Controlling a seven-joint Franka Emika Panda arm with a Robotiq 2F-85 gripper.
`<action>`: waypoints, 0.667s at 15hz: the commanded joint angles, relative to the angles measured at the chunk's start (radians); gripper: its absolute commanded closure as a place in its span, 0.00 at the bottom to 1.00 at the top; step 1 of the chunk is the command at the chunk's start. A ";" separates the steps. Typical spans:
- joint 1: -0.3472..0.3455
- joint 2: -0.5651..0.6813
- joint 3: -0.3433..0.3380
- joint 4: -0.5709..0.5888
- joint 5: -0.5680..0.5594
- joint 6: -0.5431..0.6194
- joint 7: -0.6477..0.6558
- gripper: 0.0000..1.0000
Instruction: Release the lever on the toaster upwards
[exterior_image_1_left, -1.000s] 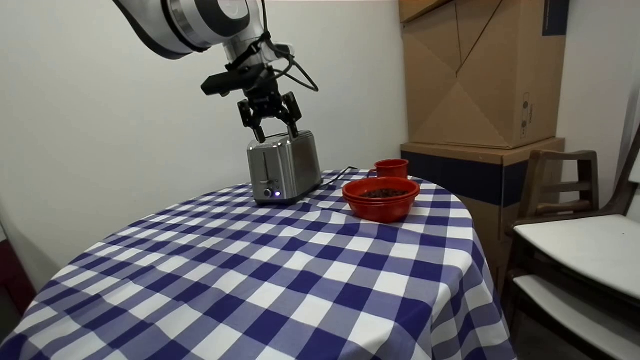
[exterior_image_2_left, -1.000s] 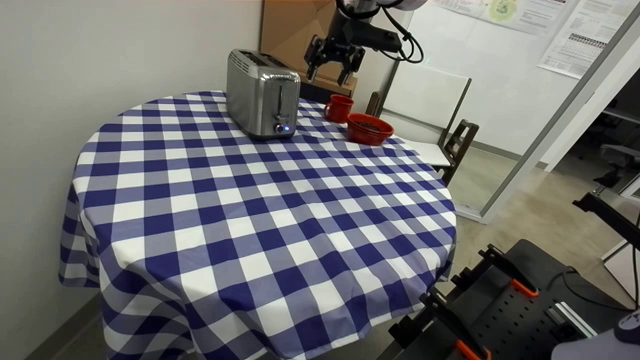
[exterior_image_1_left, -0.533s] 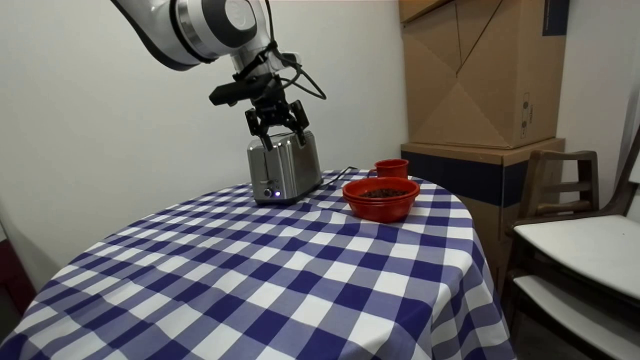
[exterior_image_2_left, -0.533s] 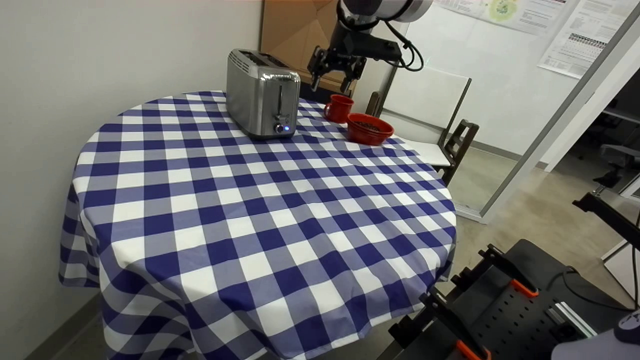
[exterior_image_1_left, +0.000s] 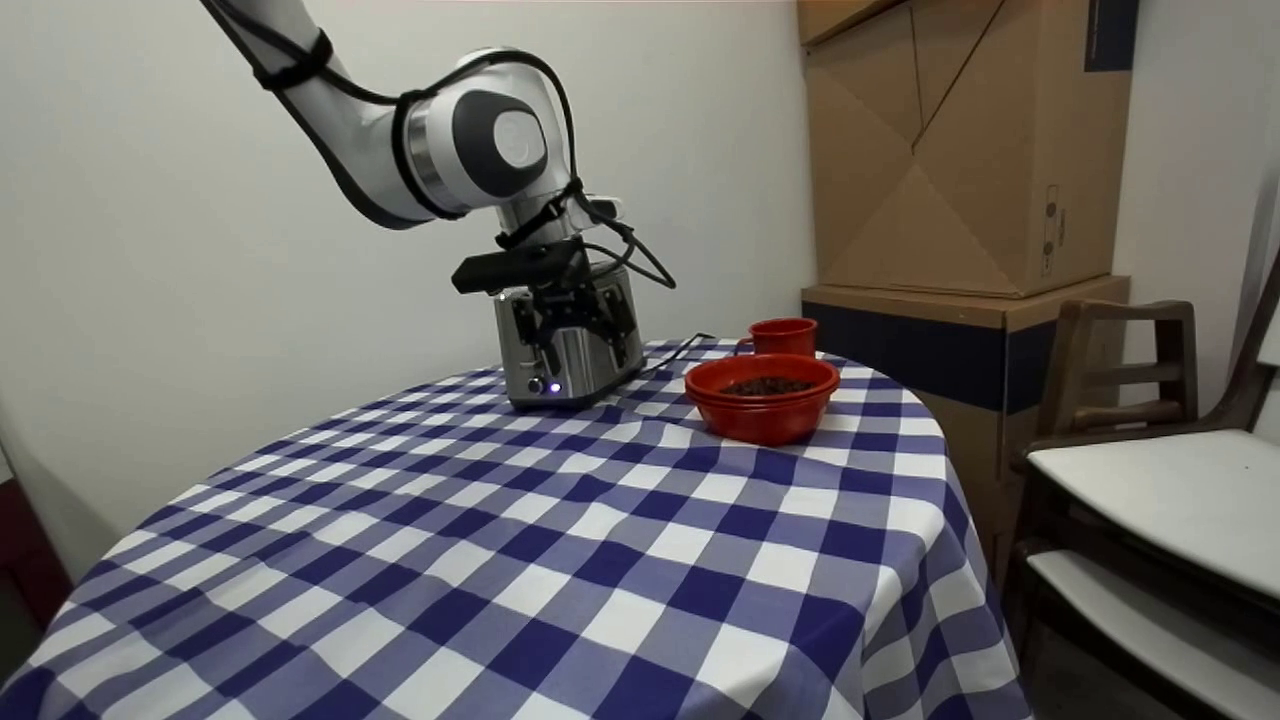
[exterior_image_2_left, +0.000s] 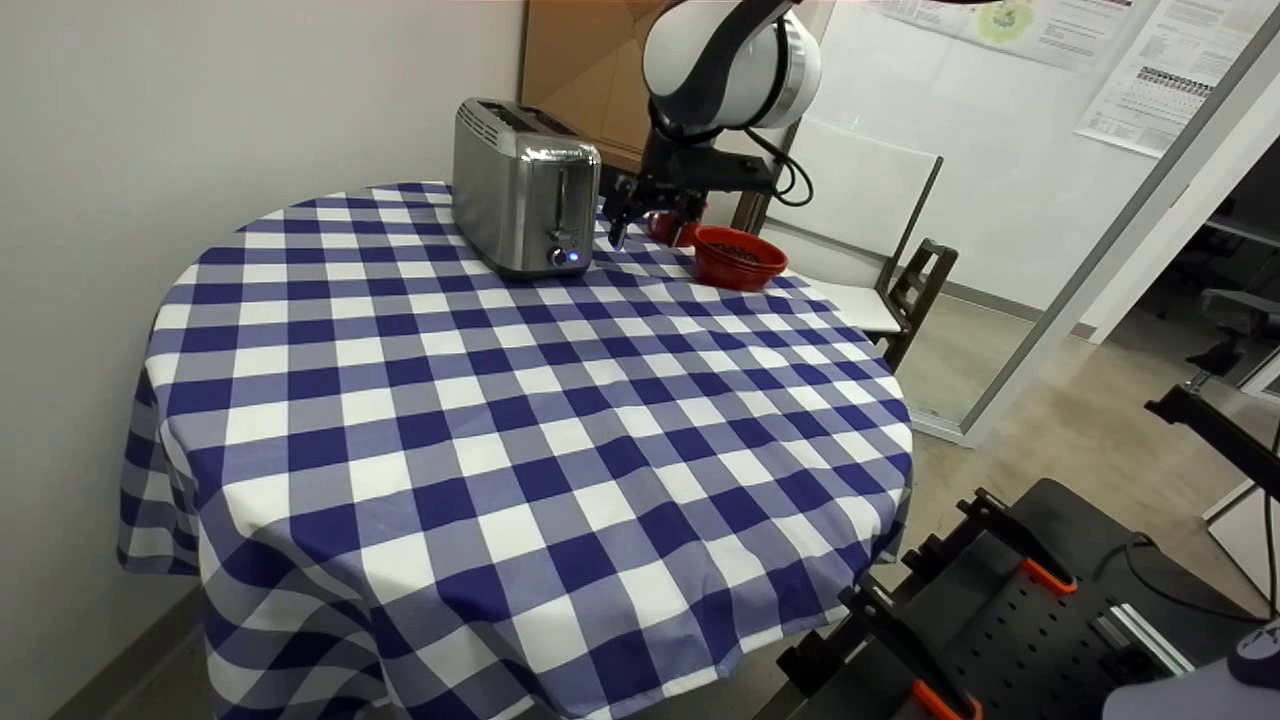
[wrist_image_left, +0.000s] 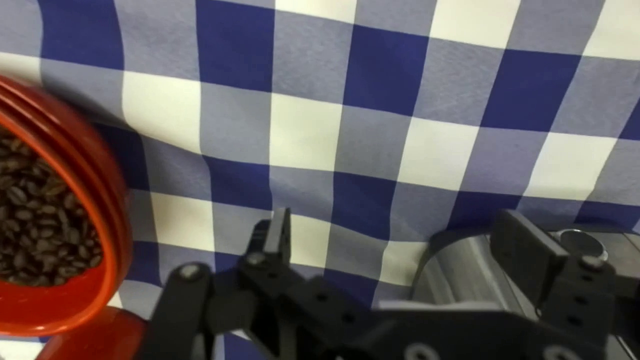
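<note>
The silver toaster (exterior_image_1_left: 583, 350) stands at the table's back; it also shows in an exterior view (exterior_image_2_left: 515, 200) and the wrist view (wrist_image_left: 460, 275). Its lever (exterior_image_2_left: 562, 237) sits low in the front slot, above a knob with a lit blue light. My gripper (exterior_image_1_left: 588, 368) is open and empty, low beside the toaster's front corner; it also shows in an exterior view (exterior_image_2_left: 650, 238). In the wrist view the gripper (wrist_image_left: 392, 220) has its right finger over the toaster's front panel near the knob and its left finger over the cloth. The lever is not visible there. I cannot tell whether a finger touches the toaster.
A stack of red bowls (exterior_image_1_left: 765, 415) with dark beans stands beside the toaster, with a red mug (exterior_image_1_left: 785, 335) behind it. The bowl also shows in the wrist view (wrist_image_left: 110, 200). A black cord (exterior_image_1_left: 680, 350) runs behind the toaster. The wall is close behind the table.
My gripper has come down from about the height of the toaster's top to low beside its front corner, staying open. The toaster, its lever and the bowls have not moved.
</note>
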 joint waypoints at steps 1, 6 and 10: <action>-0.016 0.094 0.034 0.116 0.004 -0.026 -0.088 0.00; -0.016 0.167 0.060 0.200 -0.008 -0.003 -0.173 0.00; -0.006 0.201 0.051 0.240 -0.026 0.012 -0.204 0.00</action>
